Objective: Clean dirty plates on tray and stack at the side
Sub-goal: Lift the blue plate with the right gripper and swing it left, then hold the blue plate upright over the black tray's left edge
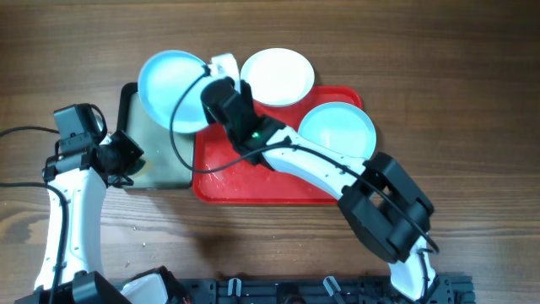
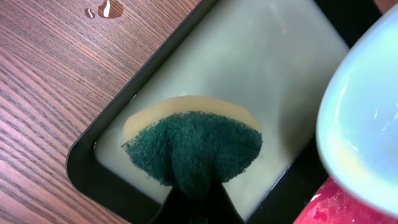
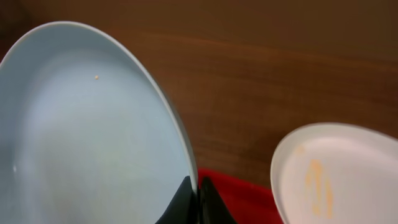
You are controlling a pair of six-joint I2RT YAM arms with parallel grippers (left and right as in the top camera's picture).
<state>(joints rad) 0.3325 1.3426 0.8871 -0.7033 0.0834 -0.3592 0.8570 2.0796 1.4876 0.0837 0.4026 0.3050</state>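
Note:
My right gripper (image 1: pixel 211 86) is shut on the rim of a pale aqua-blue plate (image 1: pixel 173 89) and holds it tilted over the black-rimmed tray; in the right wrist view the fingers (image 3: pixel 198 194) pinch that plate's edge (image 3: pixel 87 137). A white plate (image 1: pixel 278 77) with a yellow smear (image 3: pixel 336 180) rests on the red tray's far rim. A second aqua plate (image 1: pixel 337 128) lies on the red tray (image 1: pixel 253 181). My left gripper (image 1: pixel 128 160) is shut on a green-and-yellow sponge (image 2: pixel 193 146) over the black-rimmed tray (image 2: pixel 261 74).
The black-rimmed tray with a pale green inside (image 1: pixel 156 156) sits left of the red tray. Water drops (image 2: pixel 104 9) lie on the wooden table. The held plate's rim (image 2: pixel 360 124) hangs close to the sponge.

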